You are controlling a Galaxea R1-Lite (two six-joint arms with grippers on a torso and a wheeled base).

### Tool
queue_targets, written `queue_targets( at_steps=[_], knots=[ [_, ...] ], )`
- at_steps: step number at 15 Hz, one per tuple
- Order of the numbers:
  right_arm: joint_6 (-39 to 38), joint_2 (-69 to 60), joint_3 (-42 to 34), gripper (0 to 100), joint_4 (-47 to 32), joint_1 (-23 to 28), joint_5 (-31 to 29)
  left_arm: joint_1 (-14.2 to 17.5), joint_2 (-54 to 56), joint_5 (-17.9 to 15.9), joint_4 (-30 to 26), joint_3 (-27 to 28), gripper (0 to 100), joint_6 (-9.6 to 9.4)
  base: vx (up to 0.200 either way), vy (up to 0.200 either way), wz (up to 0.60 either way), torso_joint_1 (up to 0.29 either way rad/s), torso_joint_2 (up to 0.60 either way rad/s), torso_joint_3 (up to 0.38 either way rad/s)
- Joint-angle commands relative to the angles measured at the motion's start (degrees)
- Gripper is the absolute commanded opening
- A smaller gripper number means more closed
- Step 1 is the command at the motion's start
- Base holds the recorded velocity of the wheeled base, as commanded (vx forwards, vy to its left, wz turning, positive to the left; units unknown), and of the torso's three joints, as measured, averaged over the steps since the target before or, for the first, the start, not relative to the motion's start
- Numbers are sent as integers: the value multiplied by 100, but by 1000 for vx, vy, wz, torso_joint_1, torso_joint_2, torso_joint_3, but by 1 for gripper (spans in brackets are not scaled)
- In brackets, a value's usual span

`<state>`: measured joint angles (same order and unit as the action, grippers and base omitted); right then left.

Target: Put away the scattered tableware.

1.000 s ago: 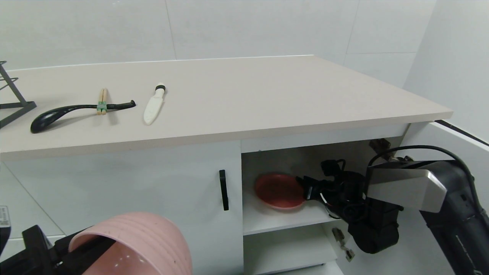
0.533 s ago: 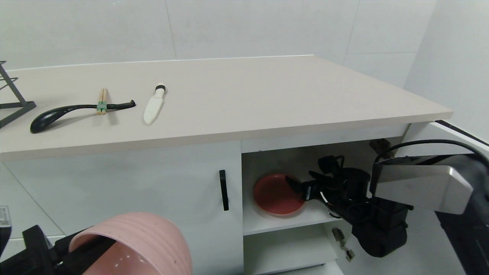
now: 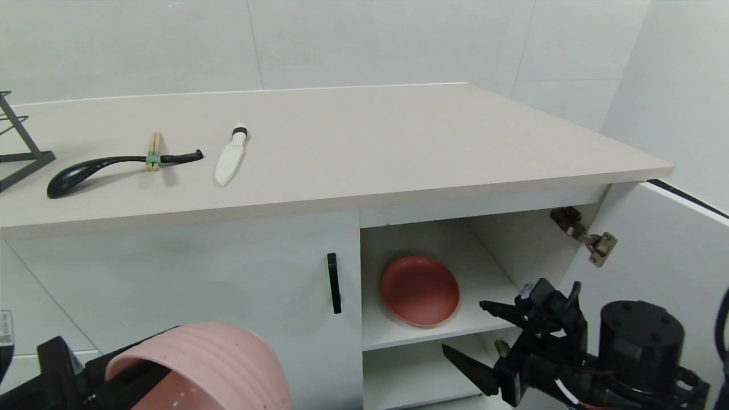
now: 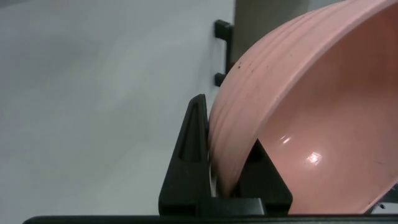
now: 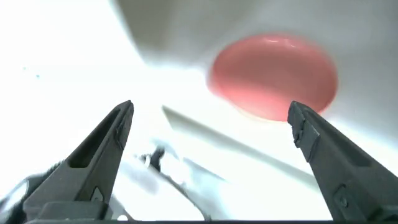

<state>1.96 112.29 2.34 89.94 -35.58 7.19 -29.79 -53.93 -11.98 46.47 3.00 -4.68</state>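
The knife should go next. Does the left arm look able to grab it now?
Probably not: the left claw is shut on the bowl, down below the counter, so it has no free grip. Nothing lies over the knife itself.

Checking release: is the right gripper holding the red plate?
No, the red plate lies on the shelf, apart from the open right gripper.
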Motion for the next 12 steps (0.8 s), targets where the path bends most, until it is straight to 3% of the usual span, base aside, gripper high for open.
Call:
queue_targets(
  at_steps=[1, 2, 6, 8, 12],
  knots=[
    [278, -691, -225, 100, 6, -54, 1, -378, -434, 3, 2, 201, 0, -15, 0, 0, 0, 0, 0, 0],
    [331, -708, -225, 100, 6, -54, 1, -492, -575, 12, 2, 263, 0, -24, 0, 0, 0, 0, 0, 0],
    [489, -823, -234, 100, 6, -203, -7, -1301, -1761, 65, 73, 728, 0, -648, 0, 0, 0, 0, 0, 0],
    [489, -902, -234, 100, 6, -194, -16, -1529, -2130, 108, 64, 931, 0, -692, 0, 0, 0, 0, 0, 0],
    [463, -1095, -234, 100, 6, -177, -429, -2408, -3159, 706, 169, 1563, 0, -683, 0, 0, 0, 0, 0, 0]
  ],
)
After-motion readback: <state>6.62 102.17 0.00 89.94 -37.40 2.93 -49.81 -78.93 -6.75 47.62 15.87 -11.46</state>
